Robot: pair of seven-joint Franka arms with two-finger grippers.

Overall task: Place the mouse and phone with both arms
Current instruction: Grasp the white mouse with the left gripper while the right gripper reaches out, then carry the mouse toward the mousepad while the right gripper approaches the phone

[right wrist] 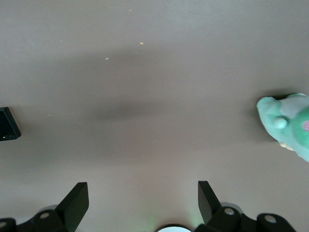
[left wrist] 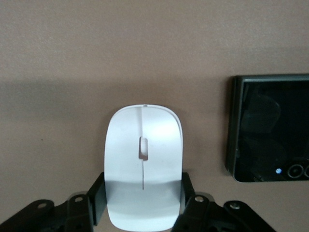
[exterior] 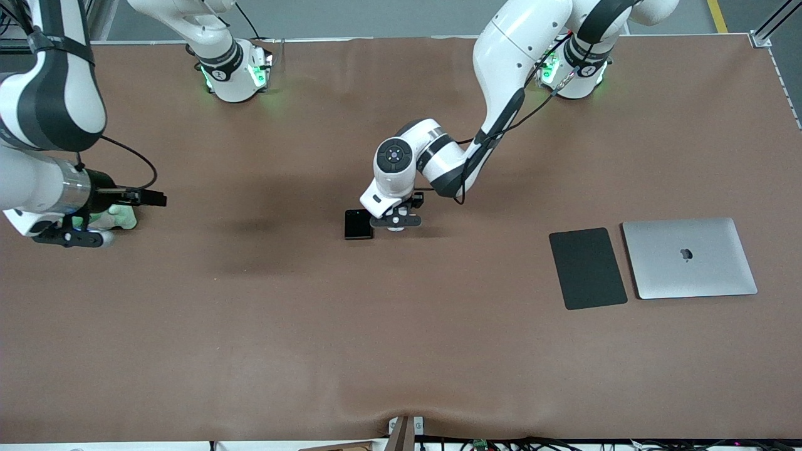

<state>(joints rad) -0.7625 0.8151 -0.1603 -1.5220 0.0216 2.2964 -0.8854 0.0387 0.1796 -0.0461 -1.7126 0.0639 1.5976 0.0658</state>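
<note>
- A matte brown surface [exterior: 263, 326] fills the front view, with a grey floor strip along its top edge and cables along the bottom edge.
- Toward the left arm's end lie a flat dark grey rectangular pad [exterior: 588, 268] and, just beside it, a closed silver laptop [exterior: 689, 257].
- The left arm bends down from its green-lit base to mid-surface, wrist pointing straight down; the left gripper [left wrist: 143, 205] has its fingers pressed against both sides of the small glossy white oval mouse [left wrist: 143, 166], which rests on the surface.
- The mouse's long axis runs away from the gripper's body, its thin grey line along that axis.
- The small black glossy phone [exterior: 358, 224] lies flat just beside the mouse, apart from it, long axis parallel to the mouse's.
- The right arm is moving at its end of the surface; the right gripper [right wrist: 143, 200] is spread wide, holding nothing, over bare surface near a green plush toy [right wrist: 287, 123].
</note>
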